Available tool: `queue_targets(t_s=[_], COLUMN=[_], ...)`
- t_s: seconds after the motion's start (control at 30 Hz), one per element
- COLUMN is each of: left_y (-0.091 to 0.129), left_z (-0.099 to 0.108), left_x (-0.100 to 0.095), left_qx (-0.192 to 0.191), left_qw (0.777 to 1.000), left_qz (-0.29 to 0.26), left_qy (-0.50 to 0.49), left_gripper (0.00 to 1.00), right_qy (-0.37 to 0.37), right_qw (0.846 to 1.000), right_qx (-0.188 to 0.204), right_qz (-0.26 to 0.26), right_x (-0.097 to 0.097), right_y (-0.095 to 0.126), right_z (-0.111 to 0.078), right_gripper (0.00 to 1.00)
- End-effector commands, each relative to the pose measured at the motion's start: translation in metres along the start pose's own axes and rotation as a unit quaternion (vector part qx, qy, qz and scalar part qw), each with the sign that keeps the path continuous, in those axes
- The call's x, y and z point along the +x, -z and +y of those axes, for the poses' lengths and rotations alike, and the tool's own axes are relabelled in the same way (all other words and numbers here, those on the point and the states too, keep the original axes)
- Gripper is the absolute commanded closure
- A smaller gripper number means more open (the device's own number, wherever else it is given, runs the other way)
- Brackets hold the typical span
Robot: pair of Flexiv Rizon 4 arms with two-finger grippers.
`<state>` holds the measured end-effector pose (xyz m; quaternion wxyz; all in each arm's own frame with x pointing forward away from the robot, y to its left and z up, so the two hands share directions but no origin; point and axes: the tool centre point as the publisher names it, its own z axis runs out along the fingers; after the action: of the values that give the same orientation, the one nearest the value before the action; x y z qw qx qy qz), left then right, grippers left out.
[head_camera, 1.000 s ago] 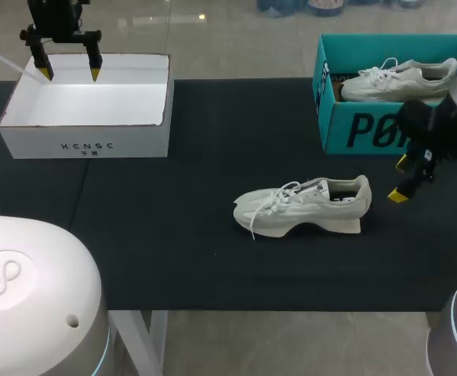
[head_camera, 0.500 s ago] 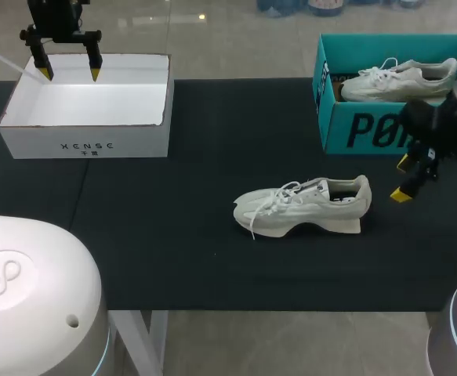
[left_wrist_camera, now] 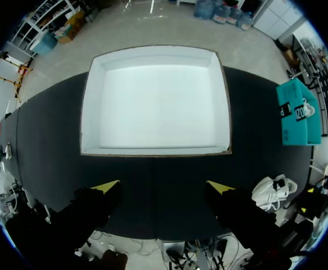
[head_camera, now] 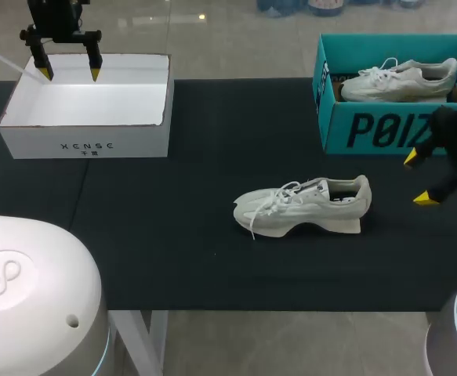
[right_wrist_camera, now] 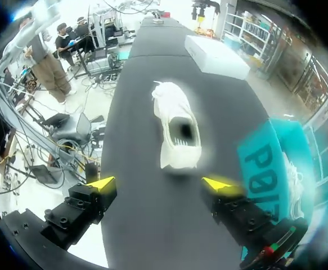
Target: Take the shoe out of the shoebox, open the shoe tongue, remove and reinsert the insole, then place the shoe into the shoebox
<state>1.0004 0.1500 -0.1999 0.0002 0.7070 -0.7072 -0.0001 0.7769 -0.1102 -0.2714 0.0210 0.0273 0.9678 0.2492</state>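
A white shoe (head_camera: 302, 207) lies on its sole in the middle of the black table, toe to the left, tongue and collar gaping. The teal shoebox (head_camera: 393, 94) at the back right holds a second white shoe (head_camera: 400, 80). My right gripper (head_camera: 422, 178) hangs open to the right of the shoe's heel, in front of the box, holding nothing. In the right wrist view the shoe (right_wrist_camera: 177, 133) lies ahead of the open gripper (right_wrist_camera: 159, 183), heel nearest, with the shoebox (right_wrist_camera: 276, 169) beside it. My left gripper (head_camera: 67, 74) is open above the white box (head_camera: 87, 110).
The white open box (left_wrist_camera: 157, 101) stands at the back left, with nothing in it. The left wrist view looks down into it from the gripper (left_wrist_camera: 162, 186). The black table (head_camera: 173, 243) runs to a front edge just beyond the shoe.
My right gripper has pulled back to the right, away from the shoe's heel. The shoe and the left arm have stayed still.
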Motion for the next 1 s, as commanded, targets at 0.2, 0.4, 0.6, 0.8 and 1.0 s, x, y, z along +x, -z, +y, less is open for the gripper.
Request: queue_targets(t_s=[0.2,0.4,0.6,0.8,1.0], left_y=[0.000,0.000,0.000,0.000,0.000], left_z=[0.000,0.000,0.000,0.000,0.000], left_x=[0.000,0.000,0.000,0.000,0.000], left_qx=[0.000,0.000,0.000,0.000,0.000], left_qw=[1.000,1.000,1.000,1.000,1.000], left_qz=[0.000,0.000,0.000,0.000,0.000], left_qy=[0.000,0.000,0.000,0.000,0.000], left_gripper=[0.00,0.00,0.00,0.00,0.00], right_qy=[0.009,0.003,0.018,0.006,-0.020], right_qw=[0.998,0.989,0.989,0.990,0.986], right_qx=[-0.061,-0.150,-0.144,-0.137,-0.161], right_qz=[-0.003,0.003,-0.010,-0.021,-0.035], right_x=[-0.007,-0.017,-0.018,-0.020,-0.030], right_y=[-0.005,-0.008,-0.016,-0.032,-0.038], right_z=[-0.028,-0.040,-0.044,-0.049,-0.053], right_gripper=[0.00,0.00,0.00,0.00,0.00])
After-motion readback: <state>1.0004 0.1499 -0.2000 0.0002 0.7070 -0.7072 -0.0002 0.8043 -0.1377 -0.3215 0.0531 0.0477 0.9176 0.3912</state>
